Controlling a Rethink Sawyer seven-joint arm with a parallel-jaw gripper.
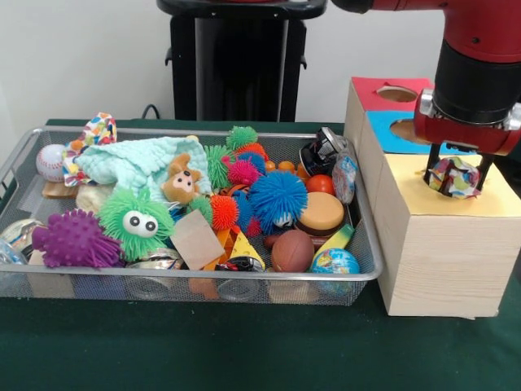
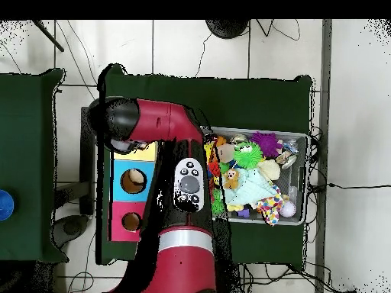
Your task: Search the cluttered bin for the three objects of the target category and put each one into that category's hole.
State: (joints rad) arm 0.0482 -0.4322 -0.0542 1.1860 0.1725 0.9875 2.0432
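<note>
My gripper [image 1: 457,175] hangs over the yellow top [image 1: 488,195] of the nearest pale wooden box. It is shut on a small white cloth piece [image 1: 453,177] printed with multicoloured shapes, held just above the top. The hole in the yellow top is hidden under the cloth and gripper. A second printed cloth piece [image 1: 99,129] lies at the back left of the wire mesh bin [image 1: 203,278], beside the mint-green knitted cloth [image 1: 134,160]; it also shows in the overhead view [image 2: 269,207]. In the overhead view the arm [image 2: 164,122] covers the gripper, and only a strip of the yellow top [image 2: 142,152] shows.
The blue-topped box's hole [image 1: 404,129] and the red-topped box's hole [image 1: 396,94] lie behind the yellow one. The bin [image 2: 306,179] holds spiky pom-pom balls [image 1: 277,198], a baseball [image 1: 50,160], a small teddy [image 1: 181,180] and several other toys.
</note>
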